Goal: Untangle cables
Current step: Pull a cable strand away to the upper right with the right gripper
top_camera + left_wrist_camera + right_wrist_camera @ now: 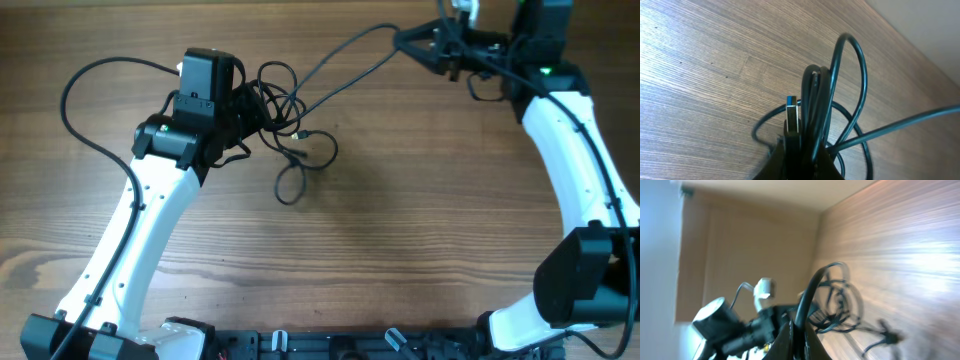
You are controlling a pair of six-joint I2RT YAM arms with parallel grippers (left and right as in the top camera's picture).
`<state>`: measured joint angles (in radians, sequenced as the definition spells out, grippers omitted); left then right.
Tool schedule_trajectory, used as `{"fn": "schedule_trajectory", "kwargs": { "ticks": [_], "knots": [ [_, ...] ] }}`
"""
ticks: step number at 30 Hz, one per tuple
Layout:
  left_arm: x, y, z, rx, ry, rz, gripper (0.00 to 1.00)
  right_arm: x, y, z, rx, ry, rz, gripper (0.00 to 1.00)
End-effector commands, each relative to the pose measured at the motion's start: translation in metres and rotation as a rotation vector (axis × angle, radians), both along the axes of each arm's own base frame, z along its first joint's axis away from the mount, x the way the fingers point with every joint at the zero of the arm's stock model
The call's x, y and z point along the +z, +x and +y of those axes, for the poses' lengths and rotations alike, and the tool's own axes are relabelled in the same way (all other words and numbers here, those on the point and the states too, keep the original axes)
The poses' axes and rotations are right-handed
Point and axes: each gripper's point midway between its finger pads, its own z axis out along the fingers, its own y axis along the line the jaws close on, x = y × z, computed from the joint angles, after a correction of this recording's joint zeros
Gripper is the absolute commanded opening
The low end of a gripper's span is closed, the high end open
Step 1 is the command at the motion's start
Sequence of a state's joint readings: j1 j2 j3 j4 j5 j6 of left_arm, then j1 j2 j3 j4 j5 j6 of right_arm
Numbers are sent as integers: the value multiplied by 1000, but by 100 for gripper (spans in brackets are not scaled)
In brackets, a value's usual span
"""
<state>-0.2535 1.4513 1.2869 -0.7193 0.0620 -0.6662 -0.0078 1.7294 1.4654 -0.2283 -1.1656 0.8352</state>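
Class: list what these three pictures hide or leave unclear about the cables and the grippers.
- Left wrist: the left gripper is cut off by the bottom edge; how many cables it pinches is unclear.
- Overhead: the left arm covers part of the cables.
- Right wrist: blur smears the cables; strands uncountable.

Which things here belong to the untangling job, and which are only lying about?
Job:
- cables, with a blue plug
- left tool, shut on the bundle
- right tool, shut on one strand

Only there:
- table
- thick arm wire
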Motion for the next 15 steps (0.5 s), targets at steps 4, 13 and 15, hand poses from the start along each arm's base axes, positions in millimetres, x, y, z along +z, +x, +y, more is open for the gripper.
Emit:
{"fn": "schedule_trajectory", "kwargs": {
  "ticks": [4,13,15],
  "knots": [
    [-10,-3,52,78,143,34,4,-2,41,-136,-422,-127,-42,4],
    [-11,-3,60,97,145,45,4,4,28,-249,-643,-117,-37,5],
    [-11,-3,60,97,145,45,4,4,25,-271,-701,-130,-40,5]
  ]
}}
